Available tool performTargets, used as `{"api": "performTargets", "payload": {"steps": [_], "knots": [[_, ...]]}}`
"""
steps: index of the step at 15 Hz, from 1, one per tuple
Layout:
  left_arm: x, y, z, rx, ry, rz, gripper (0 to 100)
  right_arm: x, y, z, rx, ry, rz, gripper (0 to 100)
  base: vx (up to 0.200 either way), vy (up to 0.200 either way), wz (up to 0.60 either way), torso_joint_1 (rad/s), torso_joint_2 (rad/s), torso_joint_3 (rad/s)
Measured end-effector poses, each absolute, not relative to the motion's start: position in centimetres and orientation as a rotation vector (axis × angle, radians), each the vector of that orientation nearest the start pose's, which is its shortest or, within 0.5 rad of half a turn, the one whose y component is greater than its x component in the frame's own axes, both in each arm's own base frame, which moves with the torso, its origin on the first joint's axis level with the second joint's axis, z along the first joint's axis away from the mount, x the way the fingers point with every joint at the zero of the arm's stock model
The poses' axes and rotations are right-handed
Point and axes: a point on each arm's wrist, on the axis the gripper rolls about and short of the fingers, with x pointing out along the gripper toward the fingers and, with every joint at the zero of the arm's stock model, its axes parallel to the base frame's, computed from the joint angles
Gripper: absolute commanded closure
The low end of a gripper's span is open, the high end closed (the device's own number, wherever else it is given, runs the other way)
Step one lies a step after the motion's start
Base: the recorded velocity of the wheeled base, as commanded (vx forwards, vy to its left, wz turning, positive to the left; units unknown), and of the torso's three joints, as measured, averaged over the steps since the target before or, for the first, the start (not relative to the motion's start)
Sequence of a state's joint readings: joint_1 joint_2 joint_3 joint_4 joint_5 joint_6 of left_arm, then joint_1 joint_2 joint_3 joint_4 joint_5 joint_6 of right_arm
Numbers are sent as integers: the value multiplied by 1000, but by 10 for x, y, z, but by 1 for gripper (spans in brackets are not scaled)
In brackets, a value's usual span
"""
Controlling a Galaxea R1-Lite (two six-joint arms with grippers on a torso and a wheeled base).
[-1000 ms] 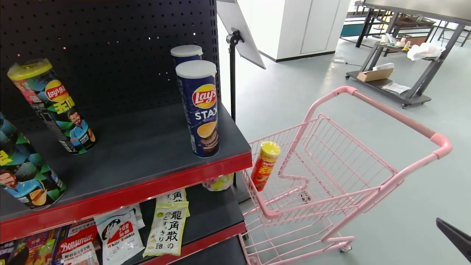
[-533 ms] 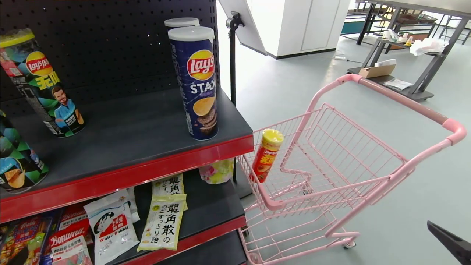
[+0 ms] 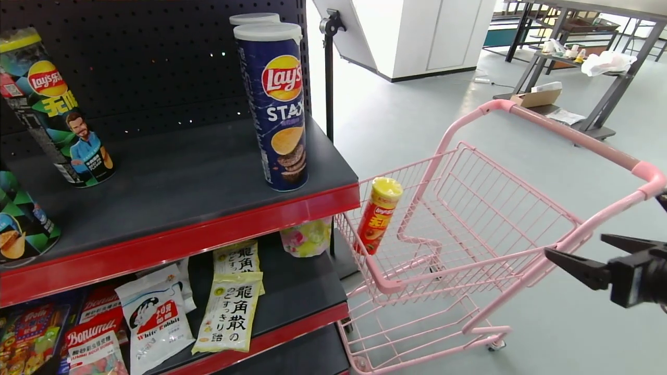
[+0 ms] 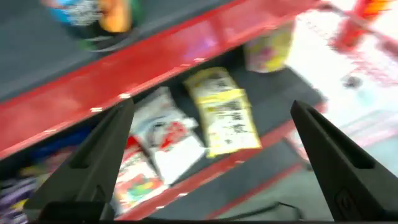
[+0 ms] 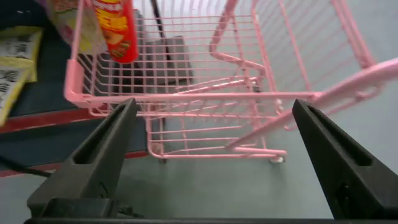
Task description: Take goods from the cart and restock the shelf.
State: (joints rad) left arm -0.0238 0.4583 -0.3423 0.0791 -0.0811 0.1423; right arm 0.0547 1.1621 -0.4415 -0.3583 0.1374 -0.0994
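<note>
- Head view: the shelf [image 3: 182,239] takes up the left half. Its upper board ends in a red front edge.
- A blue can [image 3: 279,104] stands upright at that board's right front corner, just inside the edge, with a second blue can [image 3: 254,19] right behind it.
- A green can [image 3: 57,109] stands toward the back left, and another green can [image 3: 21,224] sits near the front edge at the far left. The dark board between the green cans and the blue ones lies bare.
- On the lower board a yellow bag [image 3: 229,312] and a white bag [image 3: 156,323] lie flat near its red front edge.
- The pink cart [image 3: 383,284] stands just beside the shelf's right end. The red can [image 3: 378,216] with a yellow lid leans in the basket corner nearest the shelf, against the wire wall.
- The right gripper [image 3: 573,246] hangs at the cart's near right side, beside the handle bar, its fingers spread.
- Open grey floor [image 3: 396,114] lies beyond the cart.
- Left wrist view: the left gripper [image 4: 211,104] is spread wide, holding nothing, in front of the shelf's lower board. The picture is blurred.
- Right wrist view: the right claw is spread wide and holds nothing. The cart's near rim [image 5: 186,96] runs between its fingers, and the red can [image 5: 115,31] stands well beyond the rim, in the far corner.
</note>
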Motion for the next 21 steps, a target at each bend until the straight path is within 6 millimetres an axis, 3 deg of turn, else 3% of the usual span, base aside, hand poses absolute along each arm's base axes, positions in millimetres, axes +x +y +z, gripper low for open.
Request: {"api": "performTargets", "payload": {"steps": [6,11,16,21], "knots": [[31,-3,189,133,215,-130,0,255,30,148,-125,350,390,0,0,0,0,0,0,0],[35,-3,189,164,232,-131,0,337,85,142,39,322,472,0,0,0,0,0,0,0],[35,-3,188,173,237,-134,0,356,128,120,38,347,540,0,0,0,0,0,0,0],[35,-3,187,173,236,-152,0,361,146,102,40,352,565,0,0,0,0,0,0,0]]}}
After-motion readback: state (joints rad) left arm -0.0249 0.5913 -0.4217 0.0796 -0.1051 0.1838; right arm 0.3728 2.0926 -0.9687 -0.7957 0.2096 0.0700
